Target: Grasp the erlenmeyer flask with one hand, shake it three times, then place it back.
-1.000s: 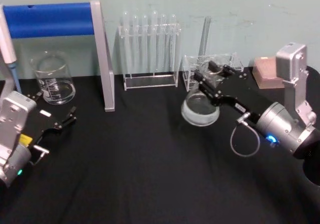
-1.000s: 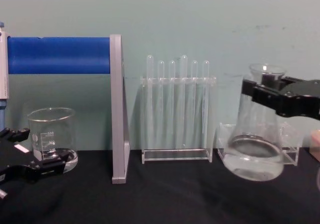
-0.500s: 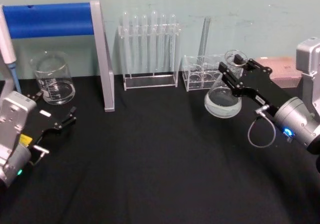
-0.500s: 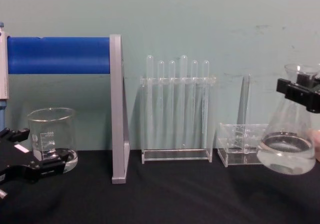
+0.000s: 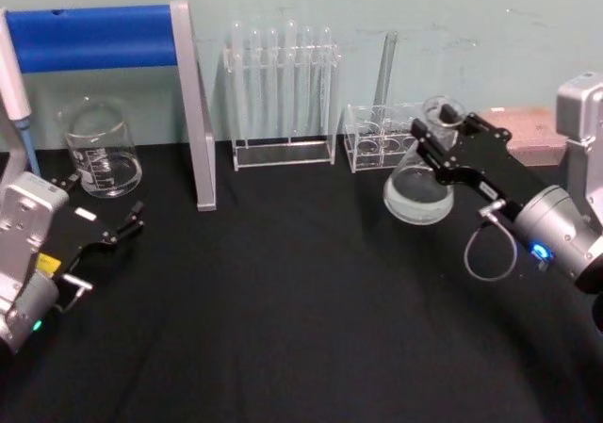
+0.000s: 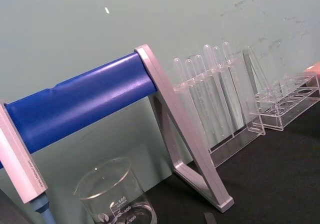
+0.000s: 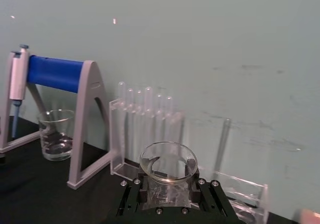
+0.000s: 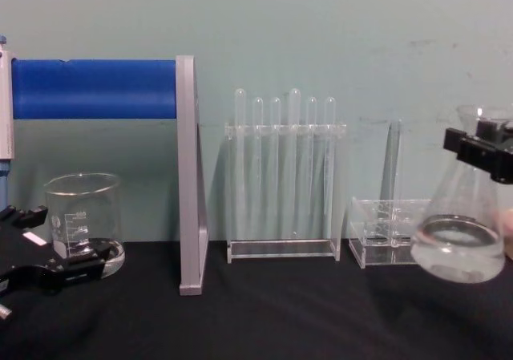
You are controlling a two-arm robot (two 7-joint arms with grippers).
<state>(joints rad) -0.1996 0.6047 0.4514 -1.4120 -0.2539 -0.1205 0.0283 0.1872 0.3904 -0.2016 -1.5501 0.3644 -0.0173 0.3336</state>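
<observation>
The erlenmeyer flask (image 5: 417,195) is clear glass with a little clear liquid in its wide base. My right gripper (image 5: 445,142) is shut on its neck and holds it slightly tilted, just above the black table at the right. In the chest view the flask (image 8: 459,236) hangs at the right edge under the black right gripper (image 8: 483,147). In the right wrist view the flask rim (image 7: 167,160) sits right above the gripper (image 7: 168,194). My left gripper (image 5: 104,204) rests open at the table's left, near a beaker.
A glass beaker (image 5: 99,150) stands at the back left under a pipette stand with a blue bar (image 5: 94,37). A test tube rack (image 5: 283,98) and a small clear rack (image 5: 377,142) holding one glass tube line the back. A pink block (image 5: 528,133) lies at the far right.
My right gripper swung the flask from the table's middle right out to the right. The left arm has not moved.
</observation>
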